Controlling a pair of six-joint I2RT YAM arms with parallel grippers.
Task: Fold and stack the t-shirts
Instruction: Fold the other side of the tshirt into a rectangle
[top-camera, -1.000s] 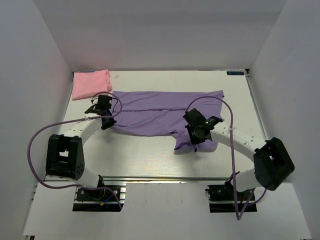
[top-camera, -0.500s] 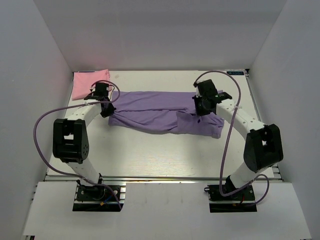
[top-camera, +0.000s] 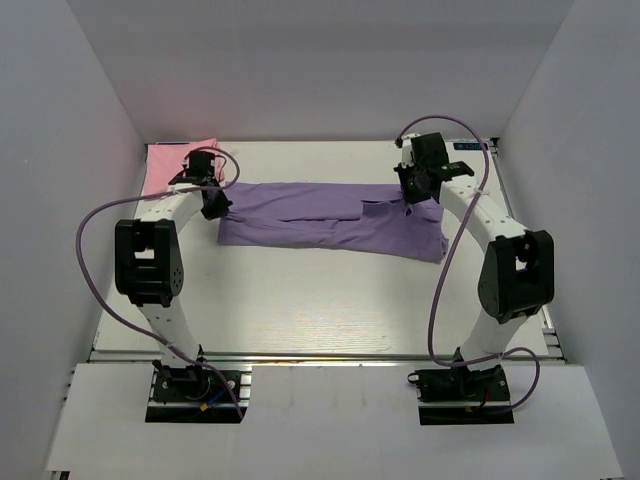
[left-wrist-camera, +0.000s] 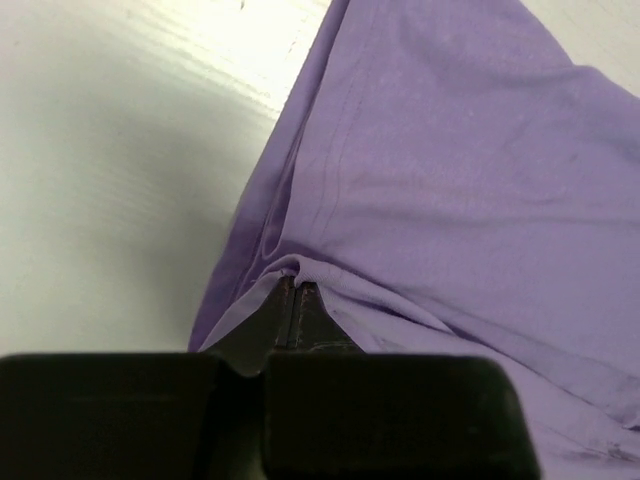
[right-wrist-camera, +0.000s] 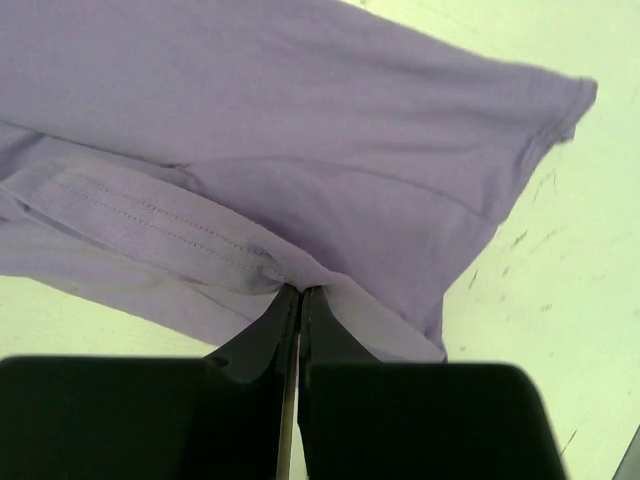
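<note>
Pinching lavender t-shirt (top-camera: 320, 225) edges, left end effector (left-wrist-camera: 295, 290) and right end effector (right-wrist-camera: 300, 292) clamped, pink t-shirt (top-camera: 160, 170) beside left arm (top-camera: 165, 215)

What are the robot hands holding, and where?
The purple t-shirt: left gripper pinches its left end, right gripper its right end, each at a folded edge.

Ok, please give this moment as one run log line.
lavender t-shirt: partly folded | left gripper: shut on its left end | right gripper: shut on its right end | pink t-shirt: far-left corner
</note>
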